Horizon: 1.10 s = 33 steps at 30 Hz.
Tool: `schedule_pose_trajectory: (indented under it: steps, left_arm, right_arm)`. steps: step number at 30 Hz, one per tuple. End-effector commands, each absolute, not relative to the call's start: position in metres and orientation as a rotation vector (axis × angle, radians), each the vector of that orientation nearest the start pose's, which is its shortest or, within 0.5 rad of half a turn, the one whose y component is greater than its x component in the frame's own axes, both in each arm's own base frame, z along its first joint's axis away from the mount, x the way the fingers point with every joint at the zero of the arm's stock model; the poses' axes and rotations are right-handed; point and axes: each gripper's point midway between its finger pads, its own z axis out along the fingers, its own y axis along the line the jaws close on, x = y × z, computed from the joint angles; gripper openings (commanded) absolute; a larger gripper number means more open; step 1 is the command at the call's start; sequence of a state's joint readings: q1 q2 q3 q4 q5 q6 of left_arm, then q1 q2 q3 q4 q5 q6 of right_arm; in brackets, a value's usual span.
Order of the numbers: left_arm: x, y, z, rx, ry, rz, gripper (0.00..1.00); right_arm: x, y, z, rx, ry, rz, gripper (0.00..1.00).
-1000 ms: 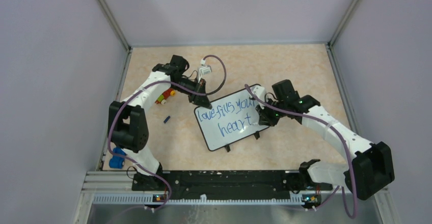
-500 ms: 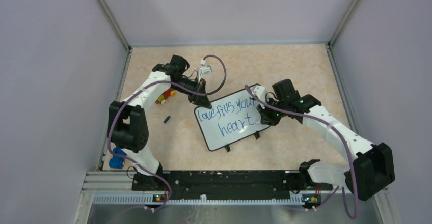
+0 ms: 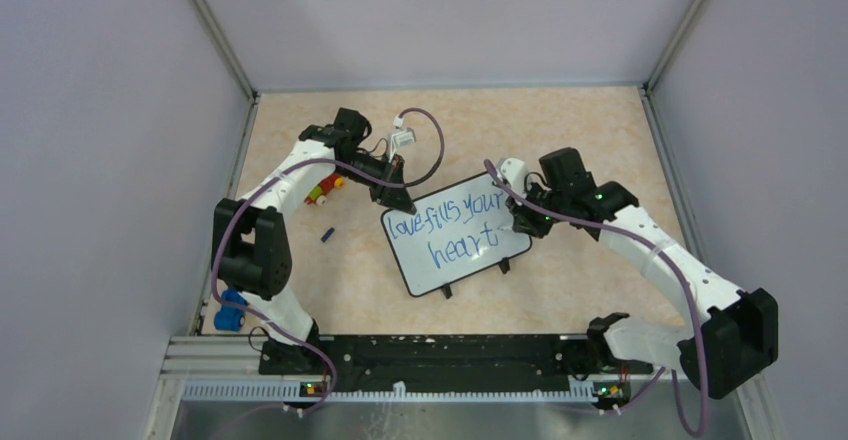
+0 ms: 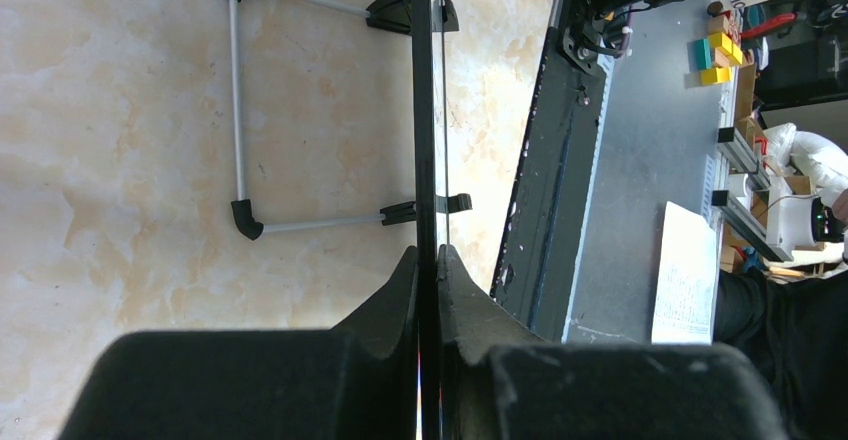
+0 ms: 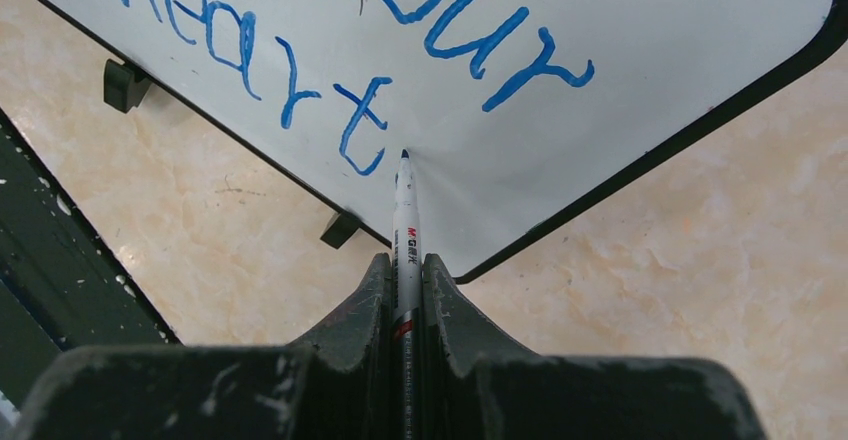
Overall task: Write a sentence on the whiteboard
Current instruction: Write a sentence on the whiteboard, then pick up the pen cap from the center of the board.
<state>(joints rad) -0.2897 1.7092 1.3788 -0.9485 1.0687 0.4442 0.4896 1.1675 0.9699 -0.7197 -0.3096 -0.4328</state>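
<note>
The fingers (image 5: 368,305) of the right gripper (image 5: 405,265) are pressed in on a slim white marker (image 5: 405,210), which runs straight out between them; its dark tip meets the white face of the whiteboard (image 5: 650,40) just beside the last "t". The left gripper (image 4: 428,255) pinches the board's thin black edge between its own two fingers (image 4: 398,295), at the corner farthest from the right arm. The whiteboard lies mid-table between the two arms, turned at a slant, and the sentence (image 3: 450,228) crosses it in blue as two sloping lines, "love fills your" above "heart". The right wrist view cuts off the lettering, showing only the ends of both lines and two rounded corners of the frame. The left wrist view meets the board edge-on, so no writing can be seen there, only a dark line with a grey wire stand (image 4: 238,120) and its black end pieces jutting to one side. The marker's rear end is buried in the gripper, and only part of its printed label can be read. Small coloured pieces (image 3: 322,192) by the left arm are too small to identify, as are a tiny blue bit (image 3: 327,234) on the table and a blue object (image 3: 230,312) at the left base. The table (image 3: 560,130) is beige and marbled, walled by plain lilac panels (image 3: 100,110), with a black rail (image 3: 440,352) along the near edge.
</note>
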Motion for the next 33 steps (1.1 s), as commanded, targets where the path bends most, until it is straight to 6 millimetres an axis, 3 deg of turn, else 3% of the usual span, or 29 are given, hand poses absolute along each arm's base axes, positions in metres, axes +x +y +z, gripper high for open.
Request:
schedule_pose_trajectory:
  steps: [1,13,18,22,25,30,33]
  left_arm:
    - [0.267,-0.236,0.186,1.109,2.118,-1.419,0.0]
    - [0.268,-0.236,0.183,1.107,2.129,-1.414,0.0]
    - [0.269,-0.236,0.184,1.106,2.127,-1.413,0.0]
    - [0.27,-0.236,0.187,1.104,2.123,-1.407,0.01]
    - [0.276,-0.234,0.202,1.12,2.11,-1.359,0.16]
    - [0.293,-0.223,0.25,1.09,1.972,-1.301,0.51]
    - [0.302,-0.213,0.277,1.064,1.912,-1.235,0.64]
  right_arm:
    - [0.245,0.164,0.156,-1.219,2.106,0.352,0.0]
    - [0.253,0.161,0.136,-1.215,2.13,0.31,0.0]
    - [0.253,0.165,0.147,-1.212,2.113,0.336,0.0]
    - [0.247,0.174,0.168,-1.217,2.067,0.405,0.0]
    - [0.238,0.182,0.186,-1.232,2.026,0.483,0.0]
    - [0.218,0.196,0.211,-1.292,1.937,0.634,0.0]
    - [0.216,0.201,0.224,-1.288,1.911,0.661,0.0]
